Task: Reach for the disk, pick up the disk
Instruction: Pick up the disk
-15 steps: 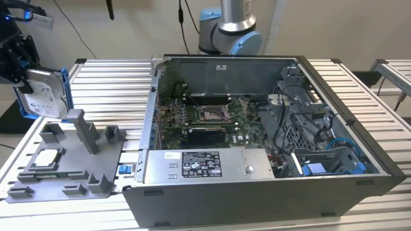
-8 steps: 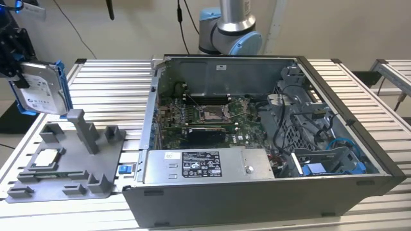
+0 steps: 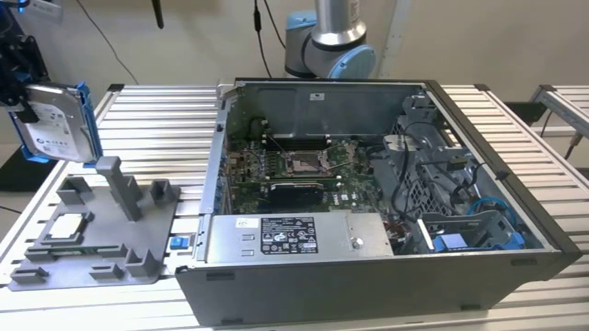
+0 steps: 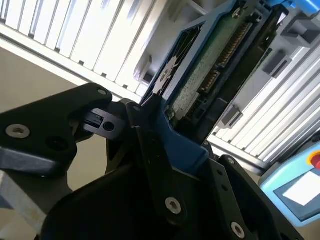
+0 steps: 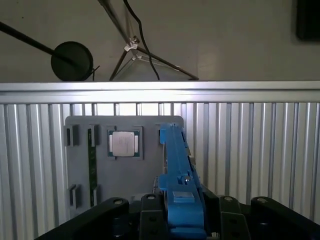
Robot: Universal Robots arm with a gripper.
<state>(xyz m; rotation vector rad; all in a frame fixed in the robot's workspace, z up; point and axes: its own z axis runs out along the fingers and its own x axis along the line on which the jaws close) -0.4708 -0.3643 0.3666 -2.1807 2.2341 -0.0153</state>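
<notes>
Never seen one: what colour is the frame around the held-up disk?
Blue; the bracket on the disk shows best in the first wrist view.

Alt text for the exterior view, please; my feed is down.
The end effector holds the disk upright in the air at the exterior view's left, above a grey fixture tray. An open computer case sits on the slatted table beside it.
</notes>
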